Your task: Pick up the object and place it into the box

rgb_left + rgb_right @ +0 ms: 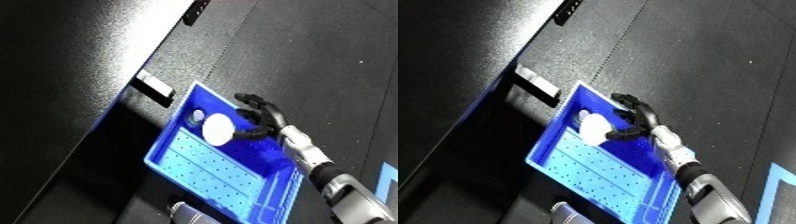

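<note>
Floor: dark, grainy mat (pixel 320 45) across frame.
Bin: blue bin (pixel 266 200), lower centre.
Right hand: right hand (pixel 258 117) over bin, fingers open, white object (pixel 218 130) just let go.
Handling: looks light, rounded, maybe slippery; grasp across its sides.

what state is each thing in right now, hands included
right hand: over the bin, fingers open, not round the white object
white object: let go, dropping into the bin
blue bin: open-topped, upright; a small pale item lies near its far corner
left hand: not in view
</note>
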Motion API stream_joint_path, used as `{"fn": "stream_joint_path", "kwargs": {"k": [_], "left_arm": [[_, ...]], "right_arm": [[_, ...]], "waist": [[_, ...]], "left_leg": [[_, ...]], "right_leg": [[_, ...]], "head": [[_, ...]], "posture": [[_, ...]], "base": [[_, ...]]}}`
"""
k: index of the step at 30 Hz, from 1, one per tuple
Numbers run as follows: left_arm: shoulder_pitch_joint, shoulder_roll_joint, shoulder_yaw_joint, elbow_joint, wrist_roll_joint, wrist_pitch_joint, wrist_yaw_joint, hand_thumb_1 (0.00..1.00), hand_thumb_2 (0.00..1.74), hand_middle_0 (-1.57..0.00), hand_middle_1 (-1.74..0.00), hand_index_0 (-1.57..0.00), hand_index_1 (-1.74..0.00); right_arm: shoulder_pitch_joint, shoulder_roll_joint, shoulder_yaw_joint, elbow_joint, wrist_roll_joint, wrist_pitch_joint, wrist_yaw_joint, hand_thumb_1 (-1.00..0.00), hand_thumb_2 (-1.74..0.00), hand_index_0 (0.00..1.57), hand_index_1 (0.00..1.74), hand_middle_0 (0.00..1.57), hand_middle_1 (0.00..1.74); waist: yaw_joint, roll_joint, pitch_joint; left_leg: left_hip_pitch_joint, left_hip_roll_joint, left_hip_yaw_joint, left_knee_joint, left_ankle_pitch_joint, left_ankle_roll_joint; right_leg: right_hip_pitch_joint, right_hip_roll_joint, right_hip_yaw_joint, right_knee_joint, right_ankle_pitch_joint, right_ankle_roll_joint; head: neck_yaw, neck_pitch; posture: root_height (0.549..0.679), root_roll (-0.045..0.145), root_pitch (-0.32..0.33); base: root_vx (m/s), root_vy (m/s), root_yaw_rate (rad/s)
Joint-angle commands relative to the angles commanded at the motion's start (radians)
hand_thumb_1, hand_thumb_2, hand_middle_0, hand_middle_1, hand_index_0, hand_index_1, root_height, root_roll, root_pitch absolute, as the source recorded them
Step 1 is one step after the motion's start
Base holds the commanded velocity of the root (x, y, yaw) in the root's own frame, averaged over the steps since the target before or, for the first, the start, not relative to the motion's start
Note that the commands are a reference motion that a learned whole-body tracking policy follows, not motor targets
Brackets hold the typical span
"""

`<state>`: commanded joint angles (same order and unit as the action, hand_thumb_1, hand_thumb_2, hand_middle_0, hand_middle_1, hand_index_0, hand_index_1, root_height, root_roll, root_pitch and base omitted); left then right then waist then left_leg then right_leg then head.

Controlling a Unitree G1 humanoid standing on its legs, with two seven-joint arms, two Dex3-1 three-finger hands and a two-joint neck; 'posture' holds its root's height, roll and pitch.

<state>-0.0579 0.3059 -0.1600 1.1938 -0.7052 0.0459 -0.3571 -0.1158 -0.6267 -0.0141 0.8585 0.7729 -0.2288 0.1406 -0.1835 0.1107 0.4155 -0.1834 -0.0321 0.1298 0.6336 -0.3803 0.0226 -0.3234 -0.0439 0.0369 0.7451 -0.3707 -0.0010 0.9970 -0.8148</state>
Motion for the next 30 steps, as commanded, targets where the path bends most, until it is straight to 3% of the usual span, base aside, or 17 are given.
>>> {"fn": "stream_joint_path", "kwargs": {"k": [8,16,24,30], "left_arm": [[0.005,-0.008,0.008,0.003,-0.024,0.003,0.003,0.0,0.0,0.0,0.0,0.0,0.0],[-0.009,-0.004,0.016,-0.001,-0.014,0.012,0.043,0.0,0.0,0.0,0.0,0.0,0.0],[-0.03,0.006,0.012,0.005,0.009,0.014,0.056,0.0,0.0,0.0,0.0,0.0,0.0],[-0.055,0.014,0.013,0.008,0.044,0.015,0.058,0.0,0.0,0.0,0.0,0.0,0.0]], "right_arm": [[0.004,0.024,0.019,0.036,-0.034,0.008,0.011,0.0,0.0,0.0,0.0,0.0,0.0],[0.001,0.074,0.078,0.053,-0.076,0.06,0.034,0.0,0.0,0.0,0.0,0.0,0.0],[-0.007,0.134,0.151,0.058,-0.121,0.151,0.055,0.0,0.0,0.0,0.0,0.0,0.0],[-0.015,0.184,0.196,0.078,-0.125,0.175,0.026,0.0,0.0,0.0,0.0,0.0,0.0]], "waist": [[0.019,-0.008,-0.015],[0.063,-0.047,-0.025],[0.099,-0.067,-0.026],[0.128,-0.075,-0.028]], "left_leg": [[0.0,0.0,-0.018,0.003,0.02,-0.0113],[-0.026,0.007,-0.051,0.025,0.016,-0.0093],[-0.069,0.004,-0.085,0.041,0.038,-0.013],[-0.091,0.002,-0.103,0.049,0.049,-0.0102]], "right_leg": [[0.011,-0.0016,-0.01,0.005,-0.007,-0.0043],[0.014,-0.007,-0.037,0.02,-0.01,-0.0055],[-0.003,-0.0089,-0.061,0.045,-0.02,-0.0109],[-0.005,-0.0209,-0.084,0.055,-0.019,-0.0027]], "head": [[-0.126,-0.007],[-0.306,0.016],[-0.69,0.028],[-0.952,0.067]], "posture": [[0.641,0.081,-0.065],[0.64,0.078,-0.07],[0.636,0.072,-0.07],[0.635,0.067,-0.074]], "base": [[0.025,0.002,0.06],[-0.004,-0.054,0.111],[-0.013,-0.065,0.156],[0.009,-0.07,0.197]]}}
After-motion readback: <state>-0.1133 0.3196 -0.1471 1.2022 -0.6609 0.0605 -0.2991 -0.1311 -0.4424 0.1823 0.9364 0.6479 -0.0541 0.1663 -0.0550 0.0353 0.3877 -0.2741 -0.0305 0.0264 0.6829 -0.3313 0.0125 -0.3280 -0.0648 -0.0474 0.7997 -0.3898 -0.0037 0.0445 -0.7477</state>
